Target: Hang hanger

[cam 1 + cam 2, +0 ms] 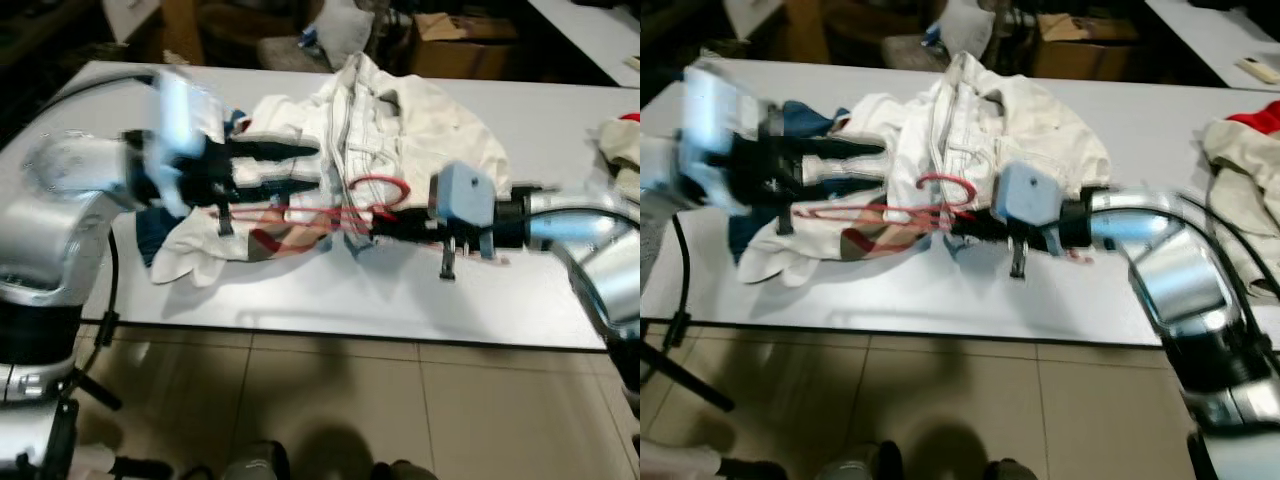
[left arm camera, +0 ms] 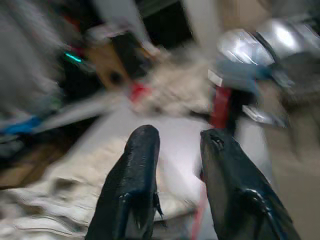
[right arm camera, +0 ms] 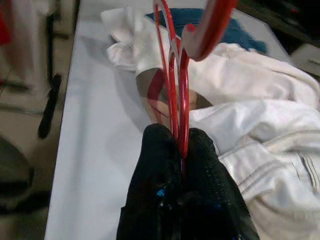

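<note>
Right pincer (image 3: 180,150) grips my red hanger (image 3: 172,90); left pincer (image 2: 175,150) gapes, white clothes (image 1: 400,120) heaped beyond on the surface (image 1: 330,300).

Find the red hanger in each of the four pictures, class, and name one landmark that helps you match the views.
Left eye view: red hanger lies mid-picture over the white garment.
Right eye view: just left of centre, beside the blue wrist housing.
Left wrist view: too blurred to tell; a red streak near the fingers.
Right wrist view: centre, rising from the right gripper.
Shared landmark: the white garment.
</note>
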{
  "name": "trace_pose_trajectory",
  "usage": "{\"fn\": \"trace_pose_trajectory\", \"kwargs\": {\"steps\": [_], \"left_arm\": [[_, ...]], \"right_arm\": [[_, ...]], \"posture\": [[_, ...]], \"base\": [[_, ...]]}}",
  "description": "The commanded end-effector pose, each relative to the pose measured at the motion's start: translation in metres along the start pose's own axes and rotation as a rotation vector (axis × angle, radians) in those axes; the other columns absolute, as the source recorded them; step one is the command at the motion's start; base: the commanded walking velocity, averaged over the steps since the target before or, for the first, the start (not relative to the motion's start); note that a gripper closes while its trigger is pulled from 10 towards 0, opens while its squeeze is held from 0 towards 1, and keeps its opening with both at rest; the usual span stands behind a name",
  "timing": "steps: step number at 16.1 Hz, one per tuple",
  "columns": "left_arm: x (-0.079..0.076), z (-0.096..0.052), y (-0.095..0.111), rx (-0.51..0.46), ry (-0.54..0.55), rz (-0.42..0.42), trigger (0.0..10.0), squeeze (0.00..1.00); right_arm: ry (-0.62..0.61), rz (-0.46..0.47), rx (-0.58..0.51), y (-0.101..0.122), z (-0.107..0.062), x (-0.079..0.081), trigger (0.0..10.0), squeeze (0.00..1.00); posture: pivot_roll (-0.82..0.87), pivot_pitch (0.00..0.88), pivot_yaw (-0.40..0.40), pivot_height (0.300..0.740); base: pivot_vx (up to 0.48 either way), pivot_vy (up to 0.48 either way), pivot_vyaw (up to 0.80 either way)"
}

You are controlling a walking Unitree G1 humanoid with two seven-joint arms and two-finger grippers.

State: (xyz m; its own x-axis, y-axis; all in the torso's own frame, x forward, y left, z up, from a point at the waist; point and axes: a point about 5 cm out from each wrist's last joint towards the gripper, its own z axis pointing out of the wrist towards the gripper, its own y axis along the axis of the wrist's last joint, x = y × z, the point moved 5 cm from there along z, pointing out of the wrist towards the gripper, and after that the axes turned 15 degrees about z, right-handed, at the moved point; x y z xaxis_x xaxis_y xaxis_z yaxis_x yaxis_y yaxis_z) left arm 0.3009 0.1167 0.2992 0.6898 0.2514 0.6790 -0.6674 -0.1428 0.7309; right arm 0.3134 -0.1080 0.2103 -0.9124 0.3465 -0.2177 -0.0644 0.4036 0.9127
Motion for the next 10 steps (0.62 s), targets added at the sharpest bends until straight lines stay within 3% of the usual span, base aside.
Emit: {"fn": "trace_pose_trajectory", "kwargs": {"steps": [1,2,3,4,5,6,7,8,10], "left_arm": [[0.009,-0.014,-0.010,0.020,0.164,-0.064,10.0,1.00],[0.010,-0.024,-0.021,0.047,0.268,-0.102,10.0,1.00],[0.009,-0.034,-0.036,0.094,0.383,-0.157,10.0,0.86],[0.003,-0.044,-0.053,0.167,0.497,-0.199,10.0,0.62],[-0.004,-0.050,-0.065,0.218,0.577,-0.230,10.0,0.57],[-0.022,-0.064,-0.092,0.329,0.766,-0.329,10.0,0.46],[-0.028,-0.067,-0.099,0.362,0.813,-0.363,10.0,0.46],[-0.047,-0.067,-0.112,0.435,0.862,-0.401,10.0,0.44],[-0.066,-0.059,-0.121,0.490,0.874,-0.418,10.0,0.44]], "right_arm": [[-0.099,0.048,-0.039,0.001,-0.012,-0.005,0.0,0.00],[-0.159,0.098,-0.060,-0.004,-0.017,-0.005,0.0,0.00],[-0.245,0.150,-0.087,-0.010,-0.023,-0.007,0.0,0.00],[-0.356,0.203,-0.121,-0.015,-0.029,-0.012,0.0,0.00],[-0.434,0.251,-0.145,-0.019,-0.033,-0.014,0.0,0.00],[-0.567,0.334,-0.179,-0.028,-0.038,-0.012,7.3,0.00],[-0.596,0.351,-0.186,-0.030,-0.039,-0.010,7.3,0.00],[-0.689,0.416,-0.242,-0.031,-0.040,-0.011,10.0,0.00],[-0.789,0.468,-0.287,-0.034,-0.040,-0.012,10.0,0.00]], "posture": [[-0.10,0.072,0.042,0.740],[-0.10,0.074,0.043,0.740],[-0.10,0.078,0.042,0.740],[-0.11,0.083,0.038,0.740],[-0.11,0.085,0.037,0.740],[-0.12,0.096,0.031,0.740],[-0.12,0.096,0.031,0.740],[-0.12,0.106,0.026,0.740],[-0.12,0.114,0.022,0.740]], "base": [[0.000,0.000,0.00],[0.000,0.000,0.00],[0.000,0.000,0.00],[0.000,0.000,0.00],[0.000,0.000,0.00],[0.000,0.000,0.00],[0.000,0.000,0.00],[0.000,0.000,0.00],[0.000,0.000,0.00]]}}
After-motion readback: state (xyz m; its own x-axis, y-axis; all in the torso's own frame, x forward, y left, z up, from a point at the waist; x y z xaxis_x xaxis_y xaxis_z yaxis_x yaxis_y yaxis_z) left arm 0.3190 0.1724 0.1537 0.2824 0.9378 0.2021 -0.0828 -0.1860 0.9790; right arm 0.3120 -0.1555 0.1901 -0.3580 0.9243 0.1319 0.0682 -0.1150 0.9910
